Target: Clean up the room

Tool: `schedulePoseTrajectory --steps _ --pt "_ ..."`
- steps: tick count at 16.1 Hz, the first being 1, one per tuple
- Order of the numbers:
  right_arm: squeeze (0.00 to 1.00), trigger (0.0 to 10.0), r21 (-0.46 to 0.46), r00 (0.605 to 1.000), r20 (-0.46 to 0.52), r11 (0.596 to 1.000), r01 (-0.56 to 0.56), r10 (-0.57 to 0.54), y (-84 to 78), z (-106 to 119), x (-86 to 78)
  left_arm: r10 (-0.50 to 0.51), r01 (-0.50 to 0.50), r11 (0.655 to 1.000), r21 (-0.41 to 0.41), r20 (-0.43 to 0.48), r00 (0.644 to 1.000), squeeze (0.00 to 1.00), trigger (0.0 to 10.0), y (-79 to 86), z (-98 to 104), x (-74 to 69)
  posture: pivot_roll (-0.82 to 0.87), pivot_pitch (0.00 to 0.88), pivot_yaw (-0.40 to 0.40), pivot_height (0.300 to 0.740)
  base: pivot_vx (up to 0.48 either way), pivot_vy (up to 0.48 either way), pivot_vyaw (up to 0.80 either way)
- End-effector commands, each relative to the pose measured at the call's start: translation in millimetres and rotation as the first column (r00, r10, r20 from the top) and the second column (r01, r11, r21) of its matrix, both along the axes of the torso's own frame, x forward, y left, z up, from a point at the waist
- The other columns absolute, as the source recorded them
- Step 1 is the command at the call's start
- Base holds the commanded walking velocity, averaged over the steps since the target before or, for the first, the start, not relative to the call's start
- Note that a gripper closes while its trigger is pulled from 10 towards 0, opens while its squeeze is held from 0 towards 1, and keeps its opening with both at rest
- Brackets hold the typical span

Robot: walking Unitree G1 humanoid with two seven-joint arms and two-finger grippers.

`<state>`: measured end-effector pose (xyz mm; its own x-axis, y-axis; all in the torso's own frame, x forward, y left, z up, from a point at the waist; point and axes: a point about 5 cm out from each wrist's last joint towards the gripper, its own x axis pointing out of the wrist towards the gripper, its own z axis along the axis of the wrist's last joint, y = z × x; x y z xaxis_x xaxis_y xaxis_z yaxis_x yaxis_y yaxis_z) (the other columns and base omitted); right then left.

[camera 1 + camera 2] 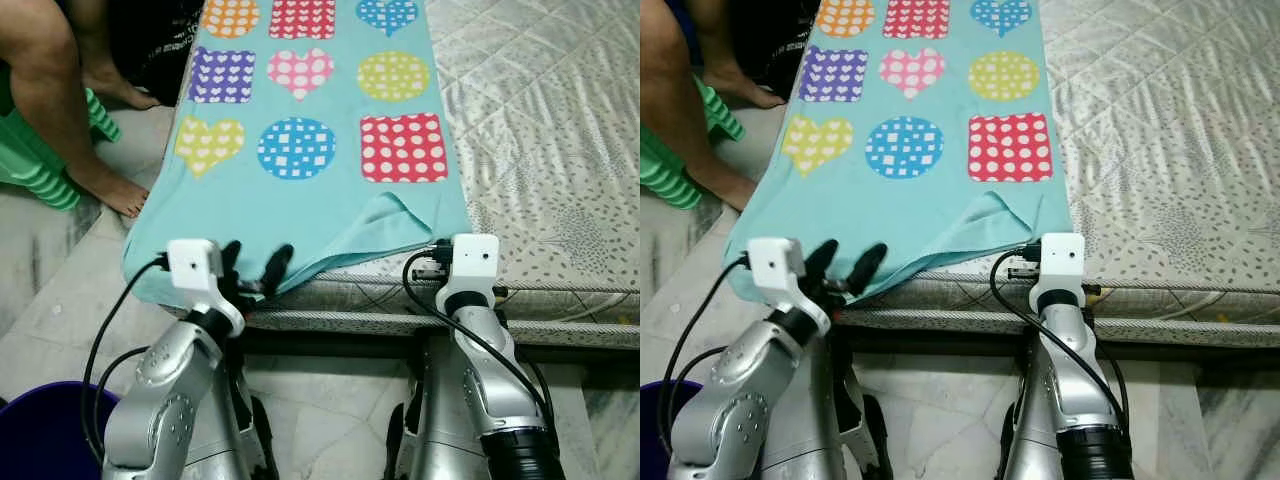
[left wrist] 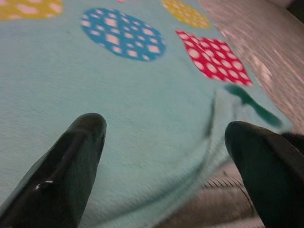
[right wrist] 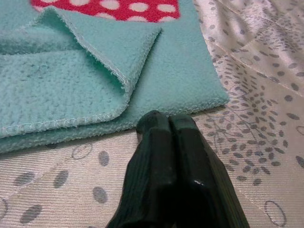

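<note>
one teal fleece blanket (image 1: 320, 190) lies spread along the left side of a grey-patterned mattress (image 1: 540, 150), its near edge hanging over the bed's front, one corner folded back. nine dotted shapes in view on it: hearts, circles, squares. left gripper (image 1: 255, 268) at the blanket's near edge, two fingers spread wide, holding nothing. right gripper (image 3: 166, 126) pressed closed, empty, tips on the mattress just beside the blanket's near right corner. two bare feet (image 1: 115, 190) of a person on the floor, left of the bed. one purple bucket (image 1: 40, 430) by the left arm.
</note>
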<state>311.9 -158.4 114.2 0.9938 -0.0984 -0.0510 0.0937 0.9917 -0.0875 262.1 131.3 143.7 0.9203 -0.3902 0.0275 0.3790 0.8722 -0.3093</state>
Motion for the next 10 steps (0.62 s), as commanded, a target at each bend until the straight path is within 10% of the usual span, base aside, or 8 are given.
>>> schedulePoseTrajectory --steps 1,6,7,8,9,10 --pt "0.00 0.0 0.015 1.000 -0.005 1.000 0.008 -0.008 -2.5 -1 -3.7 -0.015 0.016 1.000 0.016 -0.008 1.000 0.00 10.0 0.7 -1 -4.8 -0.08 0.268 0.055 0.491 0.000 0.000 0.00" --pt "0.00 0.0 0.011 1.000 -0.007 1.000 0.027 -0.027 -16.7 -1 -15.3 -0.010 0.010 1.000 0.018 -0.018 1.000 0.00 10.0 3.4 -2 -5.1 -0.10 0.268 0.061 0.491 0.000 0.000 0.00" --pt "0.00 2.0 0.016 1.000 0.006 1.000 0.007 -0.007 -17.3 2 -17.9 -0.011 0.011 1.000 0.018 -0.017 1.000 0.00 10.0 3.1 -2 -4.6 -0.10 0.267 0.063 0.491 0.000 0.000 0.00" --pt "0.00 7.5 0.029 0.999 0.037 0.999 -0.033 0.032 -15.1 6 -19.1 -0.013 0.013 1.000 0.018 -0.014 1.000 0.00 10.0 2.7 -1 -4.0 -0.10 0.265 0.064 0.491 0.000 0.000 0.00" --pt "1.00 10.0 0.059 0.998 0.052 0.997 -0.048 0.045 -13.8 9 -20.2 -0.014 0.014 1.000 0.017 -0.012 1.000 0.00 10.0 2.5 0 -3.7 -0.10 0.264 0.064 0.491 0.000 0.000 0.00" --pt "1.00 10.0 0.082 0.996 0.068 0.995 -0.060 0.054 -12.3 12 -20.9 -0.015 0.015 1.000 0.017 -0.012 1.000 0.00 10.0 2.6 0 -3.4 -0.10 0.263 0.065 0.491 0.000 0.000 0.00"
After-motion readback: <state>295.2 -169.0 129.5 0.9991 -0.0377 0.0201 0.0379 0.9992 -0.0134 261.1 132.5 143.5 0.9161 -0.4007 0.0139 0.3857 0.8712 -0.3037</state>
